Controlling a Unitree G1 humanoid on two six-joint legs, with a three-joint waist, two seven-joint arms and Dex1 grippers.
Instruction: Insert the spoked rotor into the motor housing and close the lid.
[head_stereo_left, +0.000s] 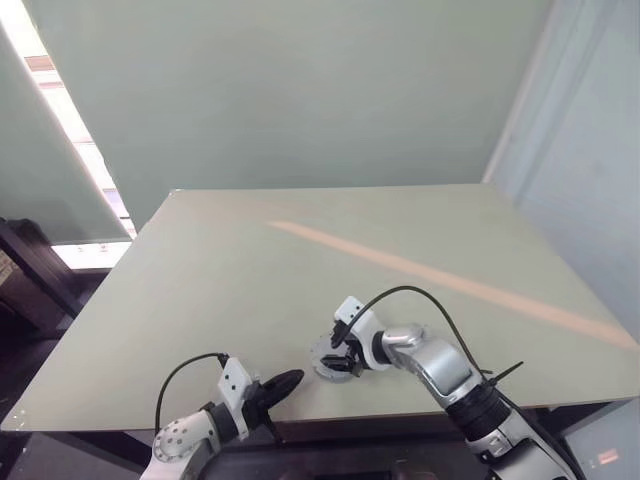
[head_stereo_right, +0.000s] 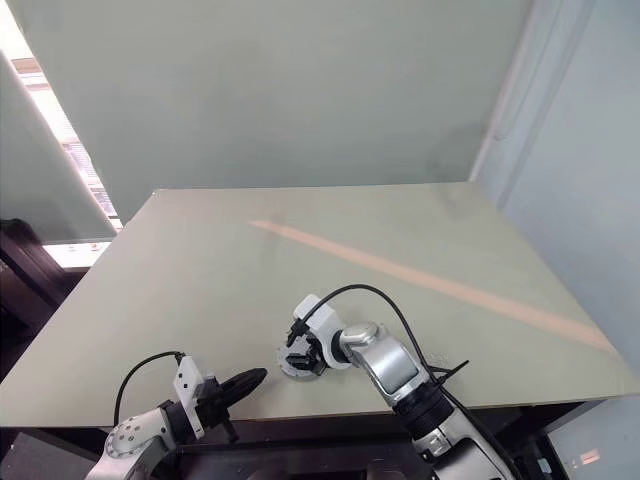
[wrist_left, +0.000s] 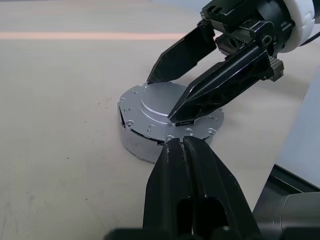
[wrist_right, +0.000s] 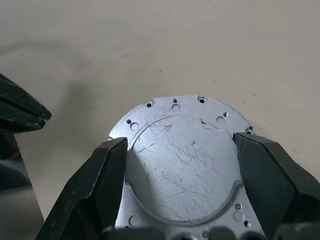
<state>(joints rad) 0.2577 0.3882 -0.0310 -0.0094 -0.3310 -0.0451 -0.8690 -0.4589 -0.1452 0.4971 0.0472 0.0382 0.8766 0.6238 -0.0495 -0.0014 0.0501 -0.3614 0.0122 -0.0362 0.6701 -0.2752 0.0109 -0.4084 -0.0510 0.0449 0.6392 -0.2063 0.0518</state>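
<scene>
The lid (wrist_right: 180, 165), a silver-grey disc with a raised round centre, lies on top of the motor housing (wrist_left: 132, 145), with a thin dark gap showing on one side. My right gripper (wrist_right: 181, 140) points down onto it, open over the lid, with one black finger on each side of the raised centre. It stands near the table's front edge (head_stereo_left: 325, 358). My left gripper (wrist_left: 177, 141) is shut and empty, level, and its tip is just short of the housing's side. The spoked rotor is hidden.
The pale green table (head_stereo_left: 300, 260) stretches far back. A faint orange stripe (head_stereo_left: 450, 280) runs diagonally across its right half. The table's front edge runs just in front of the parts. A black cable (head_stereo_left: 420, 295) loops over my right wrist.
</scene>
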